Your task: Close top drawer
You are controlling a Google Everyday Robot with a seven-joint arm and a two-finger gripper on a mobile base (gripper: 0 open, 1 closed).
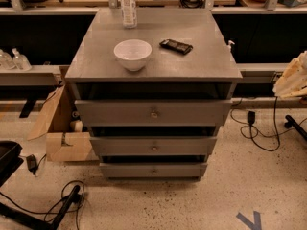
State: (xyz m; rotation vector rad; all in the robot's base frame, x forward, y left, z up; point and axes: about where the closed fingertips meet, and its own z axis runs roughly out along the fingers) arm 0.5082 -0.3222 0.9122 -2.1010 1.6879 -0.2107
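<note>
Top drawer stands pulled out. I cannot tell the claw's state. Pushing away from the knob might skew the drawer and jam it, jolting the bowl.

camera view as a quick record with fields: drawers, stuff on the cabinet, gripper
top drawer: open, dark gap above its front, small knob at centre
middle drawer: also partly out
bottom drawer: also partly out
cabinet top: white bowl near front left, plastic bottle upright at back, black flat object right of bowl
floor, left of cabinet: cardboard box
gripper: cannot tell its state
task state: top drawer not yet closed
</note>
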